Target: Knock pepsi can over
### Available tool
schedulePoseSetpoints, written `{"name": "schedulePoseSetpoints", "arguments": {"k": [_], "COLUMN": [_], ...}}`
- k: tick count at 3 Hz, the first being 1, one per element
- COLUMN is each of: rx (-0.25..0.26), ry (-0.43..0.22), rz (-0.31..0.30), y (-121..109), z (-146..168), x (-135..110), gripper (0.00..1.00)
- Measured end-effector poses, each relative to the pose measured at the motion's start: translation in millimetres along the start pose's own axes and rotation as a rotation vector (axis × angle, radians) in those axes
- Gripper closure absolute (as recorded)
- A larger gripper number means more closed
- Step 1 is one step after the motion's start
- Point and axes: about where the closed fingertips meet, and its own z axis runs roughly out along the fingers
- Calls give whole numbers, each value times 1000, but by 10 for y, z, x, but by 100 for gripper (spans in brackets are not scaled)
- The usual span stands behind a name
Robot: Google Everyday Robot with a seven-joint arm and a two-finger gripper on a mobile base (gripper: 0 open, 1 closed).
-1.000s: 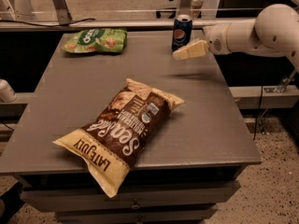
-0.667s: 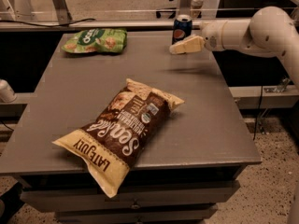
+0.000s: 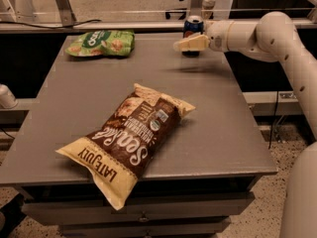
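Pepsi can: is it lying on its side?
No, the pepsi can stands upright at the far edge of the table, with the gripper just in front of it.

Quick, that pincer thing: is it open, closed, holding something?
Pincer: open or closed cannot be told; it hangs in front of the upright small dark blue metal Pepsi can at the far edge of the grey table.
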Motion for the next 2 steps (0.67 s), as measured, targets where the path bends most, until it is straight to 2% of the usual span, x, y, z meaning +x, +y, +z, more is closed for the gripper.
{"name": "schedulePoseSetpoints", "arguments": {"k": [1,2], "rx": [-93,-207], "ry": [-43,-84], "rz": [42,76], "y": [236,594], "z": [94,89], "x": [-84,-255], "gripper": [0,0]}}
